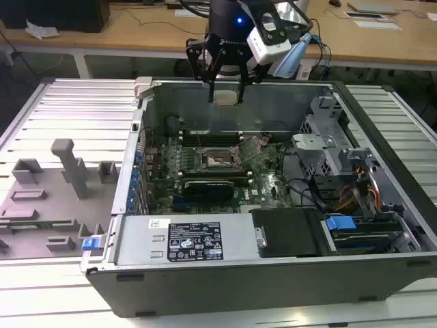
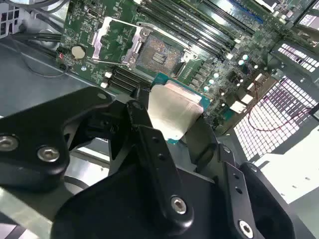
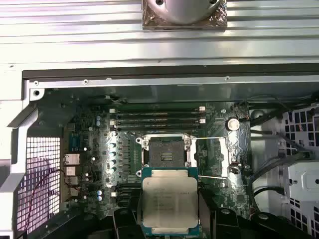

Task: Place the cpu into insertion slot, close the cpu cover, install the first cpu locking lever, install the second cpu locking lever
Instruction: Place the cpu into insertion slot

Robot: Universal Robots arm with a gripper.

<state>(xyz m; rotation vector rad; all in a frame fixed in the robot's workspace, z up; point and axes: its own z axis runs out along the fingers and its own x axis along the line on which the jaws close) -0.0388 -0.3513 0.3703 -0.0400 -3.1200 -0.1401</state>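
An open desktop computer case (image 1: 273,287) lies on its side on a ribbed metal table (image 1: 68,102), with the green motherboard (image 1: 268,183) exposed inside. The robot's black gripper (image 1: 227,87) hangs above the far wall of the case, well clear of the board. Its jaws are closed only partway, pinched onto two opposite edges of the cpu (image 3: 169,199), a flat square chip with a dull silvery top and a thin green rim. The chip is held flat, metal side facing the first wrist view; in the second wrist view one dark finger (image 2: 149,144) presses against its edge. Below it the insertion slot (image 3: 166,152) sits bare on the board, its dark square of contacts uncovered. The cpu cover (image 2: 99,44), a thin silvery frame, is swung open and lies flat beside the socket (on the side nearer a round coin battery (image 2: 77,51)). Long black memory slots (image 3: 157,117) run along another side of the socket. On the table at the exterior view's left rests a grey tray of moulded holders (image 1: 41,205).
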